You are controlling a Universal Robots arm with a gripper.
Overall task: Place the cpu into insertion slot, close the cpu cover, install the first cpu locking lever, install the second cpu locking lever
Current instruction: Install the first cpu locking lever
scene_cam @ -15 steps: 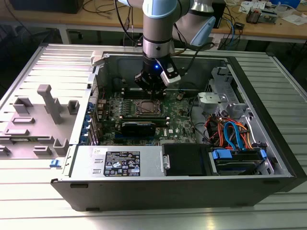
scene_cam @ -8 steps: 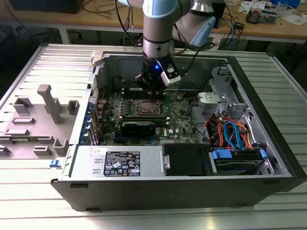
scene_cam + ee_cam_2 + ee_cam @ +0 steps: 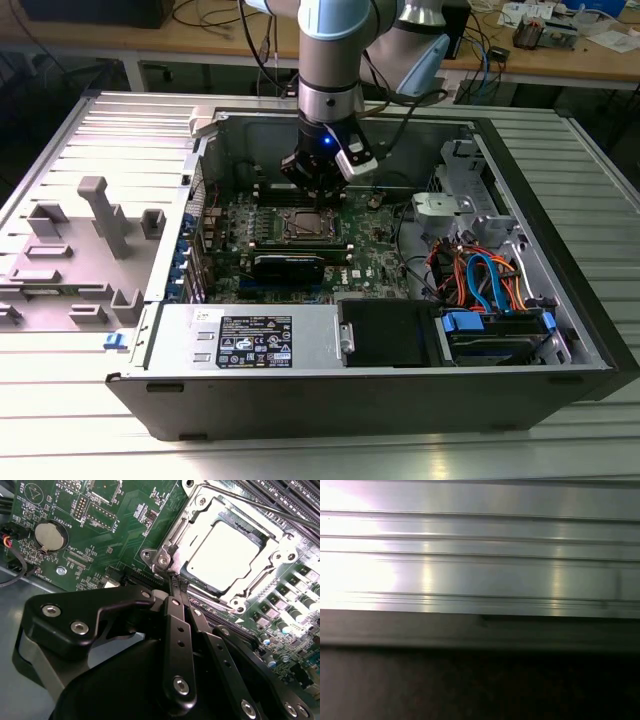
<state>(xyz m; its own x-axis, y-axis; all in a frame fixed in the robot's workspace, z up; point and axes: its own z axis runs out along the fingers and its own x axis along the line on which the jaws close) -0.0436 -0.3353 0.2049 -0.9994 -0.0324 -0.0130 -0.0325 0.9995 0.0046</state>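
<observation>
Claw [image 3: 176,582] pinched narrow, black fingers [image 3: 179,645] drawn together with tips meeting at the corner of the cpu cover [image 3: 272,555], apparently at a thin metal part there, though whether anything is truly gripped cannot be told. Seen in the exterior view as claw [image 3: 316,183] hanging straight down from the pale-blue-and-grey arm [image 3: 330,60], just above the insertion slot [image 3: 305,224]. Just beyond the tips in the second wrist view, the cpu [image 3: 225,552], bright silver top facing up, seated flat in the insertion slot [image 3: 186,571], with the silvery cover frame lying down around it. Around the socket, green motherboard [image 3: 125,510], with a round coin battery [image 3: 50,535] well off to one side and rows of dark capacitors [image 3: 290,615] on the other. Farther out in the exterior view, open computer case [image 3: 560,300] lying on its side, orange and blue cables [image 3: 480,275] toward the exterior view's right, silver power supply box [image 3: 250,340] along the near edge. Grey ribbed table [image 3: 60,430] beneath the case.
</observation>
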